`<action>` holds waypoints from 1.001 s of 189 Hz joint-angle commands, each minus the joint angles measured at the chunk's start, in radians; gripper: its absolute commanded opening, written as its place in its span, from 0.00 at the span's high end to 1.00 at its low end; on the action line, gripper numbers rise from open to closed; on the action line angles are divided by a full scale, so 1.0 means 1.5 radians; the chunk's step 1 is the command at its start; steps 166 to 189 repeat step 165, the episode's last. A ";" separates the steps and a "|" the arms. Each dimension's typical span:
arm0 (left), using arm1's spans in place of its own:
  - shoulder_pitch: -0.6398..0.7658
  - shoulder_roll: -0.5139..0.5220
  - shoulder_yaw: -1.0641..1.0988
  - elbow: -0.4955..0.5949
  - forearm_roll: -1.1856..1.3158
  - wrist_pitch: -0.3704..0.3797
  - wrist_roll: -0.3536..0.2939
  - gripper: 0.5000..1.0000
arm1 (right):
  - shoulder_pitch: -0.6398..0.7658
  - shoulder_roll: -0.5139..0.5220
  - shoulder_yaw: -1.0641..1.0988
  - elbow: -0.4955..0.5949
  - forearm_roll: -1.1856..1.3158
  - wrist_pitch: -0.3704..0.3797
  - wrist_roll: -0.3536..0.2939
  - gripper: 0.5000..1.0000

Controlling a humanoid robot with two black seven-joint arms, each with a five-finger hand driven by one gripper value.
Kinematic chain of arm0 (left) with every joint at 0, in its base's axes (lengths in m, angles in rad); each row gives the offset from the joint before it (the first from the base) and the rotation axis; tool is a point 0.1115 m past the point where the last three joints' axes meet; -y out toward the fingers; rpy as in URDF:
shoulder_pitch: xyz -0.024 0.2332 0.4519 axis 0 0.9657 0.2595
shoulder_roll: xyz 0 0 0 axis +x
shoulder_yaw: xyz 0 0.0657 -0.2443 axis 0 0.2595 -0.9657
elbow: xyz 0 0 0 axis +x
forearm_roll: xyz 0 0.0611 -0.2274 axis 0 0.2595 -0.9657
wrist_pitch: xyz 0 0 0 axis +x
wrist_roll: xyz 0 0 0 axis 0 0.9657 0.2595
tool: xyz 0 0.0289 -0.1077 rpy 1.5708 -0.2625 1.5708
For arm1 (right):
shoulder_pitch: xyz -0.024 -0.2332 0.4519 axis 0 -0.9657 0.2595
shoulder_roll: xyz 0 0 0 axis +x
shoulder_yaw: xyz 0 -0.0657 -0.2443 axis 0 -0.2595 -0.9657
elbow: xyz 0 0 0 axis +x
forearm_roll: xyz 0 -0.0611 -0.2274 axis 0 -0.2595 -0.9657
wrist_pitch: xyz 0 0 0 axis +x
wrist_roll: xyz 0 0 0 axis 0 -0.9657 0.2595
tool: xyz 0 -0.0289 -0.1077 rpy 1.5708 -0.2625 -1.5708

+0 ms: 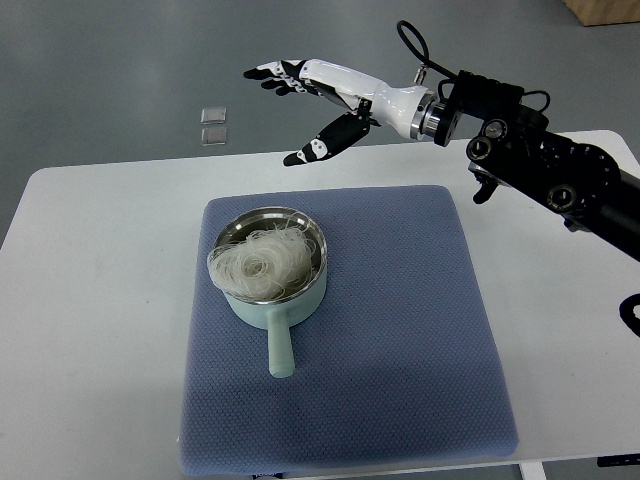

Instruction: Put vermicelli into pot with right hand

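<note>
Mint-green pot, white vermicelli, blue mat.

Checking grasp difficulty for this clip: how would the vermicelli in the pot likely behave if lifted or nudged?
The vermicelli looks like a loose tangle of thin strands, so it would probably be floppy and light. It mounds over the rim of the pot, so a nudge might spill strands. Tangled loops would likely lift as one clump, trailing ends.

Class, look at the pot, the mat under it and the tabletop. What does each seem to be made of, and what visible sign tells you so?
Pot: pale green outside, perhaps enamel or plastic; the inside looks like bare metal, since its rim gleams.
Mat: blue-grey fabric or foam, judging by its dimpled weave and soft rounded edges.
Tabletop: smooth matt white, probably laminate or painted board; the material cannot be settled.
</note>
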 commanded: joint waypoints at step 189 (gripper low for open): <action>0.000 0.000 -0.001 0.000 0.000 0.000 0.000 0.00 | -0.214 0.046 0.112 -0.097 0.487 -0.177 0.012 0.14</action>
